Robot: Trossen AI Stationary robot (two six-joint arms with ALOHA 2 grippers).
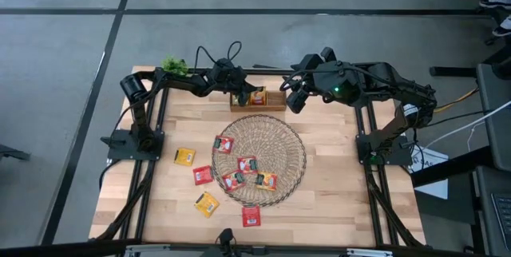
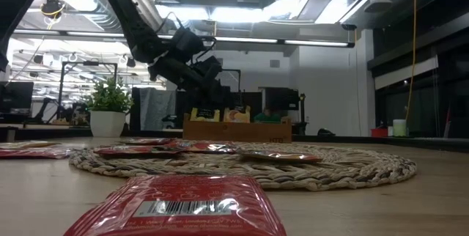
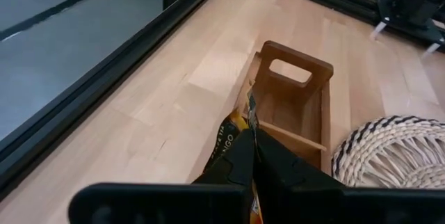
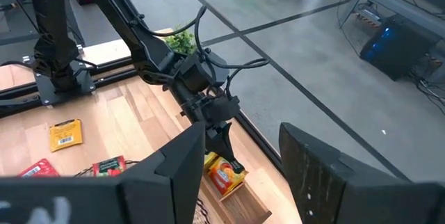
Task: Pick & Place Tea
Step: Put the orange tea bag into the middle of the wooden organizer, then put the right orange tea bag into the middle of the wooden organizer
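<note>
On the wooden table (image 1: 335, 185), loose sachets (image 1: 239, 173) lie on and around the wicker mat (image 1: 275, 141). At twelve o'clock the left gripper (image 3: 250, 156) pinches a yellow sachet (image 3: 233, 130) edgewise, apparently to slot it into the wooden box (image 1: 271, 101). The right gripper (image 4: 236, 161) waits nearby, fingers spread.

Left tool (image 1: 237, 89) blocks the wooden box (image 1: 267, 104); right tool (image 1: 294, 97) hovers beside.

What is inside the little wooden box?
The wooden box holds upright tea sachets; a yellow tea sachet is pinched by the shut left gripper at one end. The box's floor under the sachets and any lower sachets are hidden.
</note>
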